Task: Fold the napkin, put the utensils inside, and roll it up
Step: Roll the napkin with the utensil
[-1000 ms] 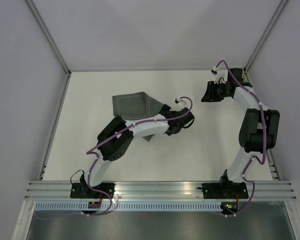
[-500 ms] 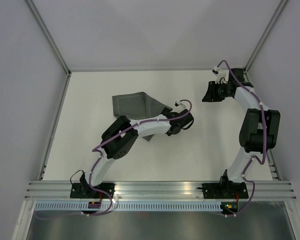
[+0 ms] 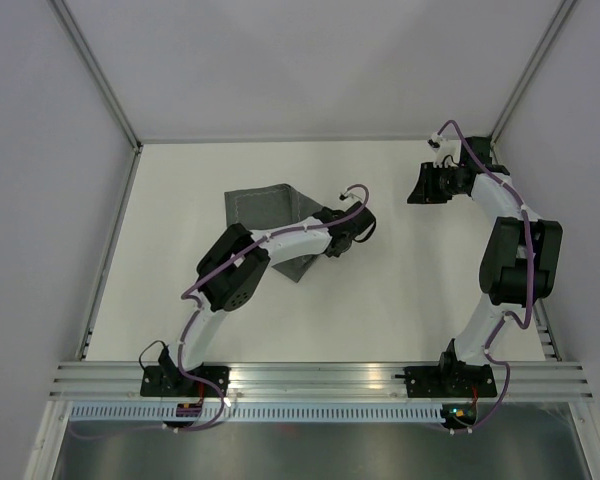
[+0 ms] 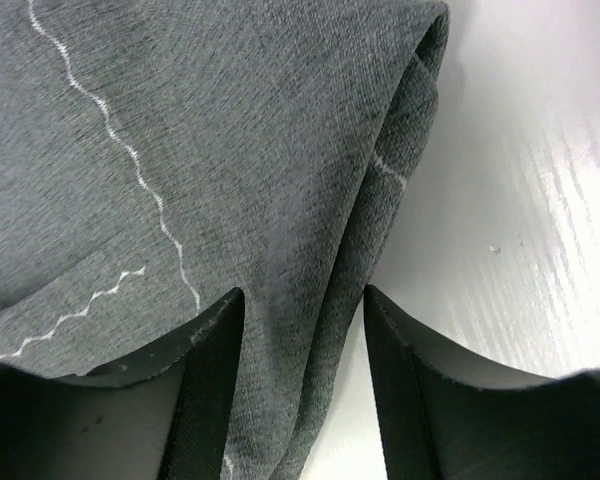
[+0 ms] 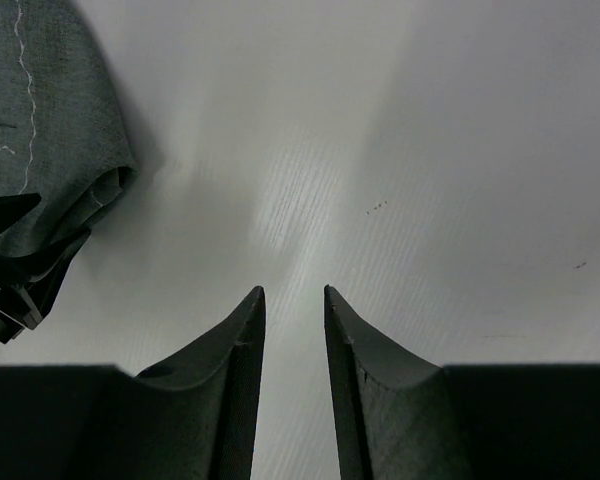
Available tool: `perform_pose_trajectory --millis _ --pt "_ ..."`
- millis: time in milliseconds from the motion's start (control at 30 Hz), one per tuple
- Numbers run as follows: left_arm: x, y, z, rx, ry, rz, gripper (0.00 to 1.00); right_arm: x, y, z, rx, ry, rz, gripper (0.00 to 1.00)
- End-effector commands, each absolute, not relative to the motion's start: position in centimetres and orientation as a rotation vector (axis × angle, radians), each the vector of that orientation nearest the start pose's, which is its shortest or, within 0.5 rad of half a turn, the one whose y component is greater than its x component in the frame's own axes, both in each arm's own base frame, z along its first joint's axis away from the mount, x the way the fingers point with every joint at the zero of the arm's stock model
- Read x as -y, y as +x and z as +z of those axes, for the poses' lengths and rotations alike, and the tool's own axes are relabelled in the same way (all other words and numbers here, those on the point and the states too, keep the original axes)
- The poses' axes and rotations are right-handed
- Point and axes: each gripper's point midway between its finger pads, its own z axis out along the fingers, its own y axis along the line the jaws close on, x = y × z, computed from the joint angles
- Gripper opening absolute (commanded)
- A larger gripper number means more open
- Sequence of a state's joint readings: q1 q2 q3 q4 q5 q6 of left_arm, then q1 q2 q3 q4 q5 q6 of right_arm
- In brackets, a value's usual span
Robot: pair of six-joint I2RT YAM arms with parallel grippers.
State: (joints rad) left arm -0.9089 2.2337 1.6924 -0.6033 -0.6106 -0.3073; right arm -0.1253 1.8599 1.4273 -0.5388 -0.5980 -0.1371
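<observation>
The dark grey napkin lies folded on the white table, left of centre, partly under my left forearm. Its doubled right edge runs between the jaws of my left gripper. Those jaws stand apart. Cloth lies against the left finger, and bare table shows beside the right one. My right gripper hovers at the far right, narrowly open over bare table with nothing between its jaws. Its camera catches the napkin at the upper left. The utensils are out of view.
The white table is fenced by grey walls on three sides, with metal posts at the back corners. An aluminium rail with both arm bases runs along the near edge. My right arm stands folded near the right wall.
My left gripper has moved down onto the napkin's right edge, and its jaws have narrowed around the fold. My right arm has barely moved.
</observation>
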Motion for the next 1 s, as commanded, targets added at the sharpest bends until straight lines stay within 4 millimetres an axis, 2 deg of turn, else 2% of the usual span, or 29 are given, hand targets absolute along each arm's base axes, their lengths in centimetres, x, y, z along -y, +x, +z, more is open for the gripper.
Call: perform_pose_trajectory --millis 0,100,667,833,967 --pt "32.4 35.1 0.0 -2.484 0.659 0.225 0.56 -3.7 44.5 13.4 -2.348 -0.273 0.621 0.36" --pt "31.8 34.8 -0.6 -2.521 0.669 0.192 0.50 -3.7 44.5 13.5 -2.345 -0.276 0.621 0.36" --pt "28.6 33.6 -3.6 -2.670 0.722 0.096 0.42 -3.8 44.4 13.8 -2.343 -0.280 0.627 0.36" --pt "28.1 33.0 -4.5 -2.703 0.757 0.066 0.26 -4.0 44.2 13.8 -2.342 -0.289 0.641 0.36" --pt "28.3 32.4 -5.2 -2.723 0.798 0.029 0.17 -4.1 44.0 14.1 -2.333 -0.320 0.638 0.36"
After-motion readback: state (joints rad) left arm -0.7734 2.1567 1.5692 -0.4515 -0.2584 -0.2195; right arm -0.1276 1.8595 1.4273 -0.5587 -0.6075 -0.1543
